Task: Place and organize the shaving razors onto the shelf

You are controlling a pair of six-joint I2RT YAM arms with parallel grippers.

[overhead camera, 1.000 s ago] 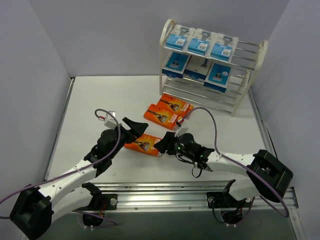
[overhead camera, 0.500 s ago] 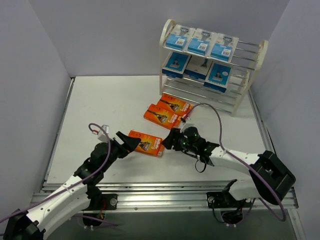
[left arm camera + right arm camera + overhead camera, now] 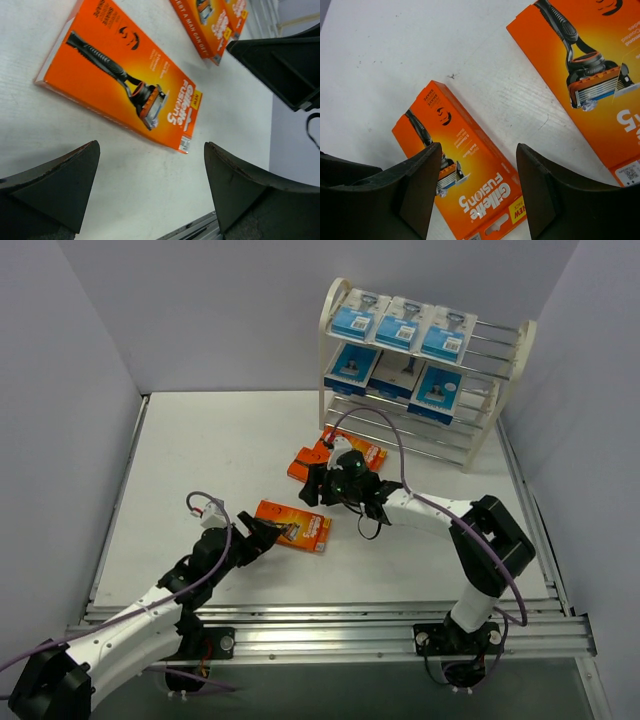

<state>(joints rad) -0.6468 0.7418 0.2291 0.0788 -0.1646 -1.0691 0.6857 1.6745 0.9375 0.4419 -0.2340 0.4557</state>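
Three orange razor boxes lie flat on the table. The nearest box (image 3: 293,525) also shows in the left wrist view (image 3: 120,85) and the right wrist view (image 3: 465,175). Two more boxes (image 3: 352,450) lie side by side toward the shelf, partly hidden by my right arm. My left gripper (image 3: 262,537) is open and empty at the nearest box's near-left end (image 3: 150,150). My right gripper (image 3: 312,486) is open and empty, hovering between the nearest box and the pair (image 3: 479,150). The cream shelf (image 3: 520,345) holds three blue packs (image 3: 398,325) on its top tier and three (image 3: 395,375) on its middle tier.
Grey walls close in the table on the left, back and right. A metal rail (image 3: 330,625) runs along the near edge. My right arm's cable (image 3: 385,440) loops above the two far boxes. The shelf stands at the back right corner.
My right gripper has moved from beside the nearest box up toward the two far boxes. My left gripper drew back toward the near edge and now sits at that box's near-left end.
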